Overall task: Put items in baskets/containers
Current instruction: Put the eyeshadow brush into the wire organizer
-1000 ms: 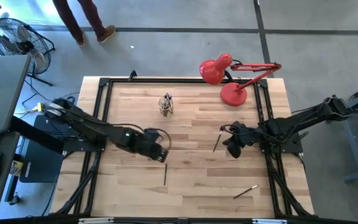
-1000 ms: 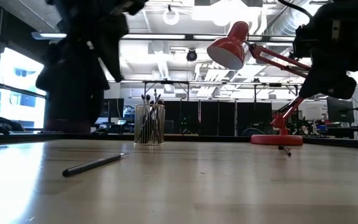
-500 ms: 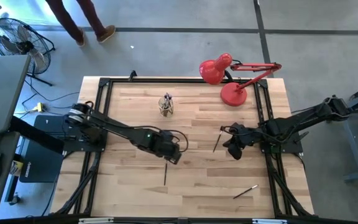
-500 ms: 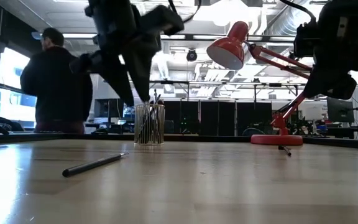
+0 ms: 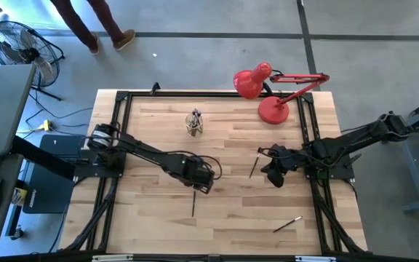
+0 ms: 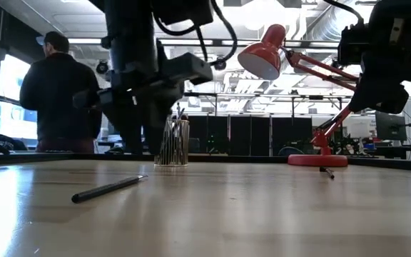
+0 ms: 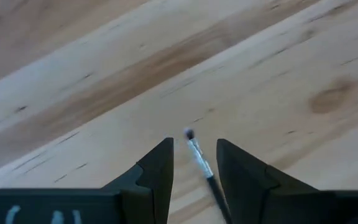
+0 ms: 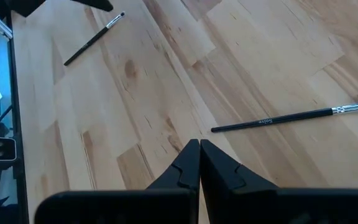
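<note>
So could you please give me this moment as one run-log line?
left gripper: fingers open, straddling brush lying on table | right gripper: shut, empty, waiting at right | cup: holds several brushes

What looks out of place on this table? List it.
Three brushes lie loose on the table instead of in the cup: one under the left end effector, one beside the right end effector, one near the front-right corner.

Cup at table's back; lamp to its right; 3 sticks lie nearer front
</note>
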Action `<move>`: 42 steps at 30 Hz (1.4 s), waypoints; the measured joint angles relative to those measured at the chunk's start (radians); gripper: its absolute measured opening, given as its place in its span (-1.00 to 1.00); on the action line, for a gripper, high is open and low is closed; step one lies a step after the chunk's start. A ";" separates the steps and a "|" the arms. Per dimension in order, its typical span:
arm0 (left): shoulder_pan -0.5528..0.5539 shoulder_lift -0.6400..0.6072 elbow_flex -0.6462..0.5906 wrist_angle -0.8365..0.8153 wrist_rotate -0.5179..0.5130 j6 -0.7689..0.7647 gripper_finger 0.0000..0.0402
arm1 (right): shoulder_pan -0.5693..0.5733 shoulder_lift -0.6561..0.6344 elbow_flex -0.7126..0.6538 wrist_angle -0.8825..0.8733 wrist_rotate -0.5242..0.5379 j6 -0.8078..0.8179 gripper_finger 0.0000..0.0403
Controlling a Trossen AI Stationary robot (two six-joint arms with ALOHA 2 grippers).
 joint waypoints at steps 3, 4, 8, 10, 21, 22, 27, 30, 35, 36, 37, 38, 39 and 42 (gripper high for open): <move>0.002 0.018 0.002 0.018 0.028 -0.009 -0.40 | 0.000 0.000 0.000 0.000 0.000 0.000 -0.99; 0.005 0.024 0.001 0.008 0.034 -0.012 -0.40 | 0.000 0.000 0.000 0.000 0.000 -0.001 -0.99; 0.012 0.047 0.001 0.017 0.031 -0.028 -0.40 | 0.000 0.000 0.000 0.000 0.000 -0.008 -0.99; 0.012 0.057 0.001 0.021 0.033 -0.029 -0.40 | 0.000 0.000 0.000 0.000 0.000 -0.008 -0.99; 0.019 0.078 0.002 0.035 0.037 -0.030 -0.40 | 0.000 0.000 0.002 0.000 -0.014 -0.009 -0.99; 0.018 0.078 0.002 0.035 0.034 -0.030 -0.40 | 0.000 0.000 0.002 0.000 -0.015 -0.010 -0.99; 0.019 0.079 0.001 0.032 0.055 -0.035 -0.53 | 0.000 0.000 0.002 0.000 -0.012 -0.016 -0.98; 0.019 0.079 0.001 0.025 0.069 -0.035 -0.74 | 0.000 0.000 0.002 0.000 -0.011 -0.017 -0.99; 0.019 0.080 0.000 0.031 0.079 -0.035 -0.96 | 0.000 0.000 0.002 0.000 -0.011 -0.017 -0.99; 0.019 0.080 0.000 0.030 0.079 -0.035 -0.96 | 0.000 0.000 0.002 0.000 -0.011 -0.017 -0.99; 0.019 0.080 0.000 0.028 0.079 -0.035 -0.97 | 0.000 0.000 0.002 0.000 -0.011 -0.017 -0.99; 0.019 0.080 0.000 0.026 0.079 -0.034 -0.98 | 0.000 0.000 0.002 0.000 -0.011 -0.017 -0.99; 0.019 0.080 0.000 0.024 0.079 -0.034 -0.99 | 0.000 0.000 0.002 0.000 -0.011 -0.017 -0.99; 0.019 0.080 0.001 0.016 0.079 -0.023 -0.99 | 0.000 0.000 0.002 0.000 -0.010 -0.017 -0.99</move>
